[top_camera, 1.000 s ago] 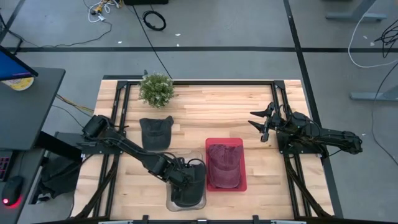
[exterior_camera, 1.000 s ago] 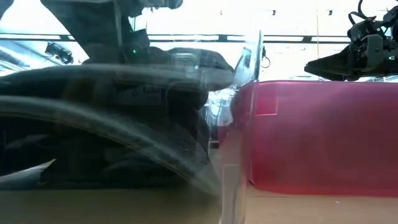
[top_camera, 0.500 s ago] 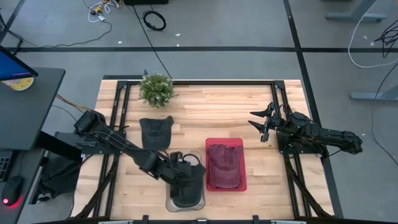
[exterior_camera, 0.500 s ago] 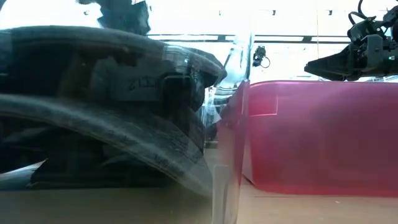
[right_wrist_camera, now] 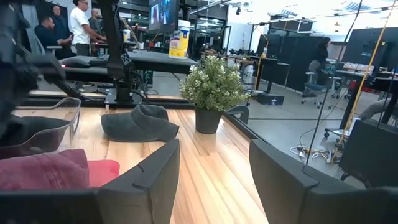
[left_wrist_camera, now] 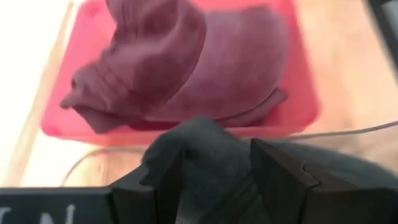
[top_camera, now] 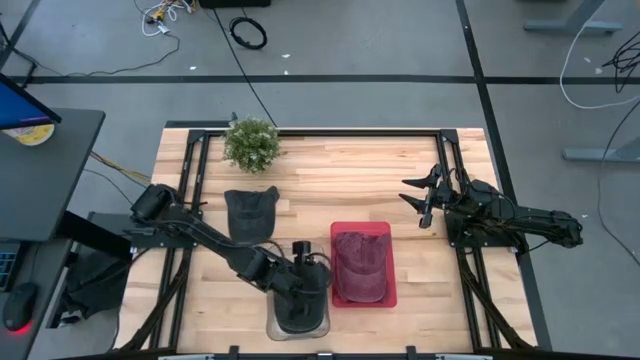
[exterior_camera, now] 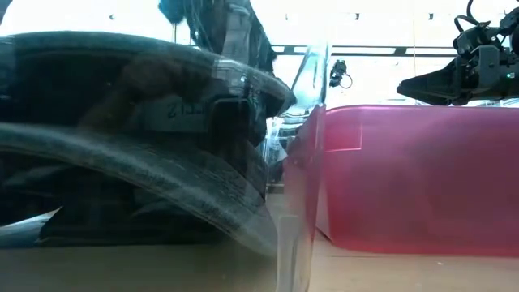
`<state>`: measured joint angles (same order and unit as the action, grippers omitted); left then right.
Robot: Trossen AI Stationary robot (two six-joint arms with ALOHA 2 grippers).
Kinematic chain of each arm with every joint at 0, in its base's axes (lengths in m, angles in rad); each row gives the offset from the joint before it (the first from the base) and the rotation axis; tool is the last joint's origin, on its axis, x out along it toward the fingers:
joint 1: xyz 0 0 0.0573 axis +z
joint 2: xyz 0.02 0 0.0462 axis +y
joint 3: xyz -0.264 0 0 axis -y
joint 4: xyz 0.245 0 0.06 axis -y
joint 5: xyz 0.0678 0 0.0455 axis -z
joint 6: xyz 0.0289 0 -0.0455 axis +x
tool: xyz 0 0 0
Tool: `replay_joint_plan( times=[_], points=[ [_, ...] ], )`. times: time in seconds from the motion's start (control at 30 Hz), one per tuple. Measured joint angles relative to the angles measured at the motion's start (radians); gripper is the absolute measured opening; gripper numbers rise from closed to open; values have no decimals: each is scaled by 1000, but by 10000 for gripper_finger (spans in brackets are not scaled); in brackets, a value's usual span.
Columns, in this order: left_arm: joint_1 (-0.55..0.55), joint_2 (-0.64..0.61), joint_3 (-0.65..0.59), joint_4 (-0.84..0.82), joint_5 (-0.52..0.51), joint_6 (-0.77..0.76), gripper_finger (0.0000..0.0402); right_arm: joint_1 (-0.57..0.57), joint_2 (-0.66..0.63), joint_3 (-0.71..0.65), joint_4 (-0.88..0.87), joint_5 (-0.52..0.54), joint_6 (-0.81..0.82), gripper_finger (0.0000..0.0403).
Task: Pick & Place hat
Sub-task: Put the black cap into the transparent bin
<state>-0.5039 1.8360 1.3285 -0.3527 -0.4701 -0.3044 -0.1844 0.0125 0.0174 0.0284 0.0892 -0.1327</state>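
Left claw [top_camera: 301,268]: positioned over the clear bin [top_camera: 275,328] near the worktop's [top_camera: 400,170] front edge, fingers parted narrowly around a fold of the dark hat [top_camera: 300,305] lying in that bin; in the left wrist view the dark cloth [left_wrist_camera: 211,165] fills the gap between the two fingers, so the claw appears to be gripping it, though how firmly cannot be told. Dark hat: in the clear bin, directly below the left claw, pressed against the bin's wall in the low view [exterior_camera: 146,146]. Red bin [top_camera: 384,297]: just beside the clear bin on its right, holding a maroon hat [top_camera: 360,262]. Second dark hat [top_camera: 250,210]: loose on the worktop, toward the back-left, in front of the potted plant [top_camera: 251,142] at the back edge. Right claw [top_camera: 418,197]: waiting near the right edge, fingers wide and holding nothing. Governing relation: the left arm is far nearer both dark hats; the loose one lies behind the left claw, toward the back-left corner, brim toward the back edge as far as can be judged.
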Motion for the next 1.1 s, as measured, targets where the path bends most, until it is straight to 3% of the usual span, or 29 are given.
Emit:
replay_joint_plan(
  times=[0.2,0.57,0.9,1.1],
  points=[
    [33,27,1,-24,129,-135,184,0,0,0,0,0,0,199],
    [37,29,2,-238,178,-282,168,0,0,0,0,0,0,199],
    [35,30,1,-227,179,-243,167,0,0,0,0,0,0,199],
    [34,31,0,-116,181,-129,167,0,0,0,0,0,0,199]
  ],
)
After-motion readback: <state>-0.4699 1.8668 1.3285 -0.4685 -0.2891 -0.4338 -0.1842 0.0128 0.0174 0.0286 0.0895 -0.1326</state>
